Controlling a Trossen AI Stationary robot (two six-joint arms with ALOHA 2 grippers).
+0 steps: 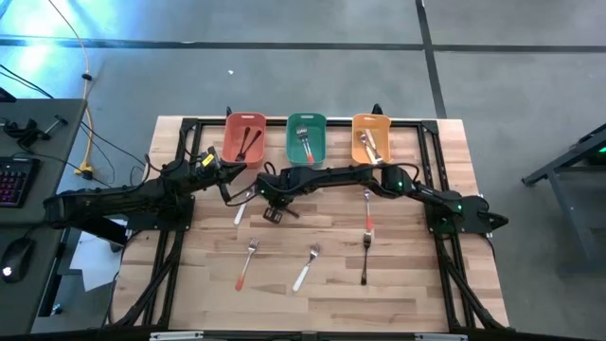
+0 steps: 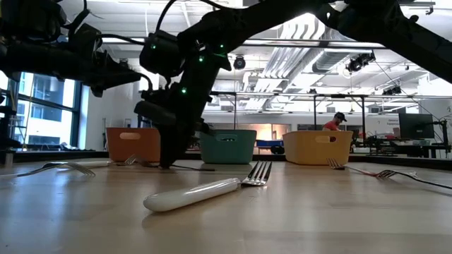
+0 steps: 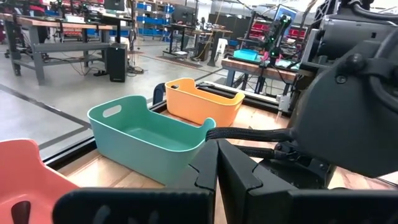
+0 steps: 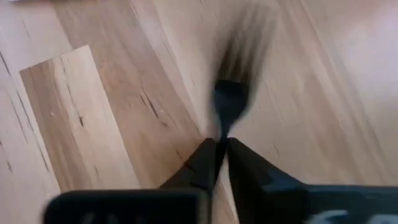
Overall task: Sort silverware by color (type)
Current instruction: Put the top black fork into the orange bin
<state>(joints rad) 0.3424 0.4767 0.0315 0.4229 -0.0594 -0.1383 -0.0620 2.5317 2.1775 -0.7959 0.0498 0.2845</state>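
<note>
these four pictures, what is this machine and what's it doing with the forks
It is a two-armed robot at a wooden table. One picture looks straight down, one looks level across the tabletop, and two come from cameras on the wrists. At the table's far edge stand three small plastic bins, red, green and orange, each already holding cutlery. More metal-headed forks lie loose on the wood, among them a white-handled fork. The right hand has closed on a black-handled utensil near the table's middle. The left hand is shut and empty, waiting beside it.
</note>
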